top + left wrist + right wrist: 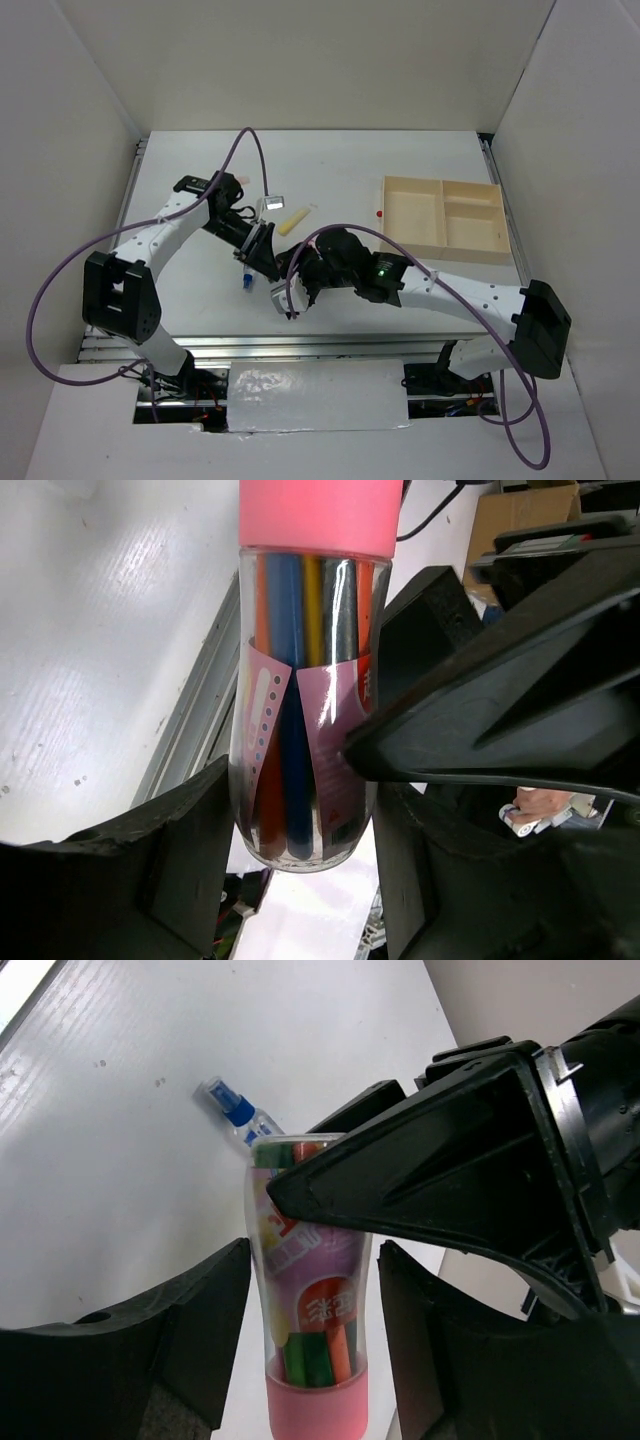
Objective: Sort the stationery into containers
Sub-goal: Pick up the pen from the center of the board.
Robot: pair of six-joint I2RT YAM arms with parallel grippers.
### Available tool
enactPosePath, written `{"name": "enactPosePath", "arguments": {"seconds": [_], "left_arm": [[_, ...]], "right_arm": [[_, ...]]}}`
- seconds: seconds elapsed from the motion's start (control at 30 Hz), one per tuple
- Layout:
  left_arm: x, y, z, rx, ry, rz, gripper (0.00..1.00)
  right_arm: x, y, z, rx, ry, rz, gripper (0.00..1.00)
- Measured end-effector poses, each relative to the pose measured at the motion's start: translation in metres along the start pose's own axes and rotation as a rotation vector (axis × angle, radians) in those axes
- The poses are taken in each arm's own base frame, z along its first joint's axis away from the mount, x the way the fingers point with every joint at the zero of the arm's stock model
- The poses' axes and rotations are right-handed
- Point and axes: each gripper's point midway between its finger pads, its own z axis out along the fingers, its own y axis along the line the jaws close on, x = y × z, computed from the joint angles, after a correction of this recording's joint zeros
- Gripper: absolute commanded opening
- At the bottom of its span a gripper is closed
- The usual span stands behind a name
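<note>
The left end effector (300,825) pinches the clear tube (300,730) at its base. The right end effector (315,1360) pinches it near the pink cap (318,1405). The sticks (285,680) sit inside, between both. A sudden cap release could scatter them across the tabletop (350,160), well apart from the tray (412,215).

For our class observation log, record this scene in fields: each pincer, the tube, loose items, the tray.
Left pincer: shut on clear tube base
Right pincer: flanks tube's pink cap, grip unclear
Tube contents: coloured sticks
Loose on table: yellow stick, small clear spray bottle with a blue neck, red dot
Tray: three compartments, nothing visible inside
</note>
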Motion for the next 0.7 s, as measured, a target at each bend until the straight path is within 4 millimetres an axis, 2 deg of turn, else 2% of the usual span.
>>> {"name": "enactPosePath", "arguments": {"seconds": [0.1, 0.2, 0.23, 0.27, 0.3, 0.33, 0.37, 0.4, 0.43, 0.5, 0.6, 0.67, 0.7], "left_arm": [[-0.001, -0.001, -0.001, -0.001, -0.010, 0.009, 0.00], [0.001, 0.001, -0.001, -0.009, -0.009, 0.012, 0.00], [0.001, 0.002, -0.001, -0.010, -0.009, 0.010, 0.00], [0.002, 0.002, -0.001, -0.009, -0.009, 0.009, 0.01], [0.002, 0.002, 0.000, -0.009, -0.008, 0.008, 0.13], [0.002, 0.003, 0.000, -0.008, -0.007, 0.007, 0.21], [0.002, 0.002, 0.000, -0.007, -0.007, 0.009, 0.29], [0.002, 0.002, 0.000, -0.006, -0.010, 0.013, 0.44], [0.001, 0.002, -0.001, -0.007, -0.013, 0.018, 0.52], [-0.002, 0.001, -0.001, -0.006, -0.027, 0.038, 0.63], [-0.009, -0.005, -0.003, 0.011, -0.063, 0.086, 0.66], [-0.012, -0.011, -0.004, 0.033, -0.083, 0.114, 0.77], [-0.010, -0.014, -0.004, 0.040, -0.079, 0.110, 0.79]], "right_arm": [[0.004, 0.002, 0.004, -0.012, 0.013, 0.000, 0.57], [0.005, 0.002, 0.007, -0.018, 0.019, -0.004, 0.45], [0.006, 0.003, 0.007, -0.021, 0.021, -0.003, 0.35], [0.007, 0.003, 0.008, -0.024, 0.024, -0.002, 0.31], [0.007, 0.004, 0.008, -0.027, 0.026, -0.001, 0.26], [0.007, 0.004, 0.008, -0.028, 0.028, 0.000, 0.16], [0.008, 0.004, 0.007, -0.029, 0.029, 0.002, 0.11], [0.008, 0.004, 0.007, -0.028, 0.031, 0.004, 0.05], [0.010, 0.003, 0.007, -0.027, 0.031, 0.008, 0.00], [0.012, 0.000, 0.003, -0.017, 0.029, 0.016, 0.00], [0.016, -0.006, -0.007, 0.005, 0.014, 0.029, 0.00], [0.020, -0.010, -0.018, 0.026, 0.018, 0.039, 0.00], [0.029, -0.010, -0.026, 0.037, 0.048, 0.049, 0.00]]}}
